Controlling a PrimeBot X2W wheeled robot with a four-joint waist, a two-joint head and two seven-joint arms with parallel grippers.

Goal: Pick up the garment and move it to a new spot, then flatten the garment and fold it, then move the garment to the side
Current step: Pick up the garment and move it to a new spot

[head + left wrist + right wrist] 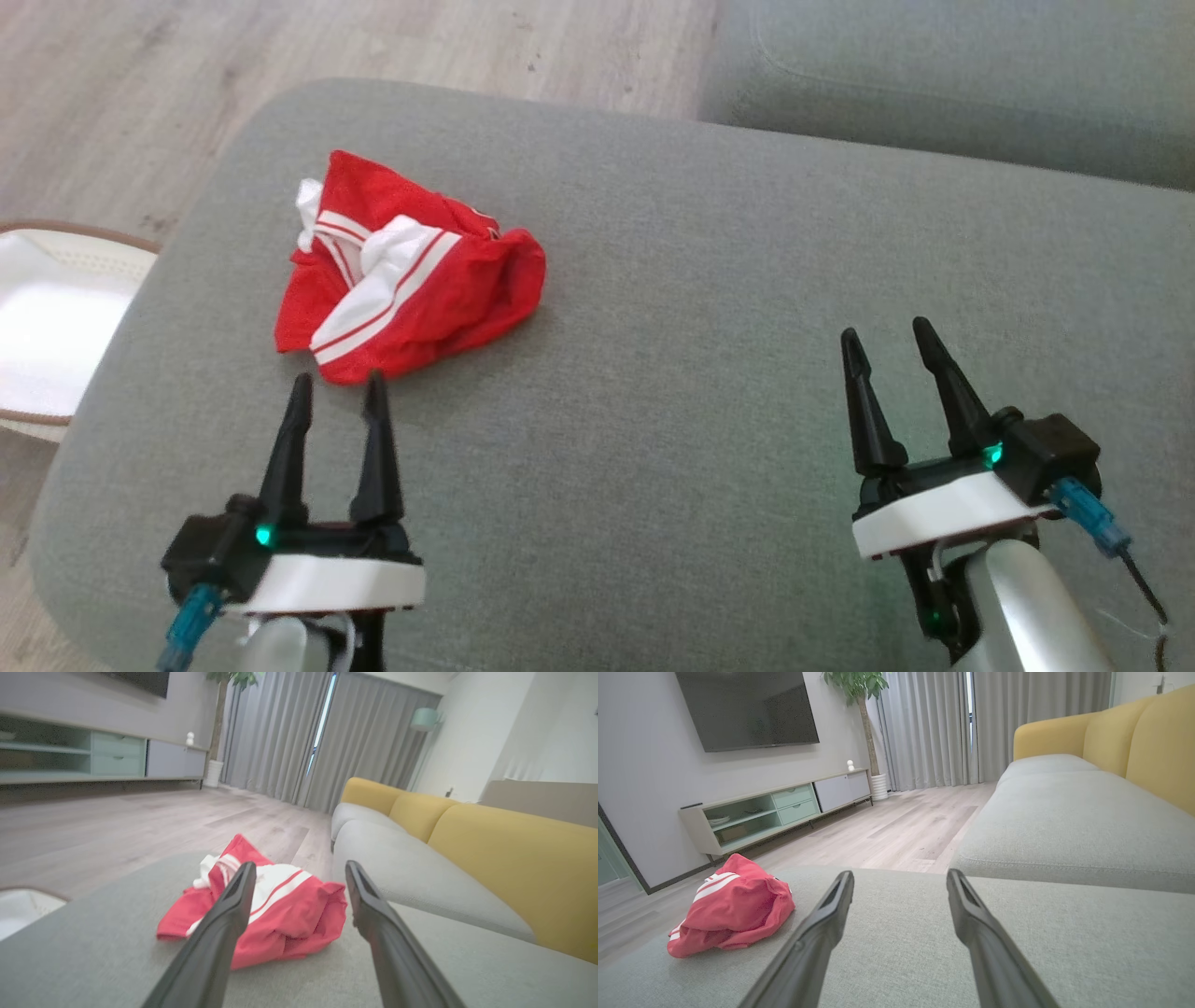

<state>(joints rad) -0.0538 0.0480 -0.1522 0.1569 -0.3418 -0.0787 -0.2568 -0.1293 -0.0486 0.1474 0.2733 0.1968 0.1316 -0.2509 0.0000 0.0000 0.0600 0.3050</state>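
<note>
The garment point(406, 275) is red with white stripes and lies crumpled in a heap on the left part of the grey cushion point(672, 373). My left gripper point(338, 385) is open short of the heap's near edge, fingertips well above the cushion and nothing between them. In the left wrist view the garment point(280, 914) lies straight ahead between the open fingers of the left gripper point(299, 870). My right gripper point(887, 338) stands open over bare cushion far to the right. The right wrist view has the garment point(733, 905) off to its left, and the right gripper point(900, 877) is open.
A white basket with a brown rim point(56, 327) stands on the wooden floor point(187, 84) left of the cushion. A second grey seat point(952, 84) lies beyond at the upper right. A yellow-backed sofa point(509, 858) runs alongside, and a TV cabinet point(775, 807) lines the far wall.
</note>
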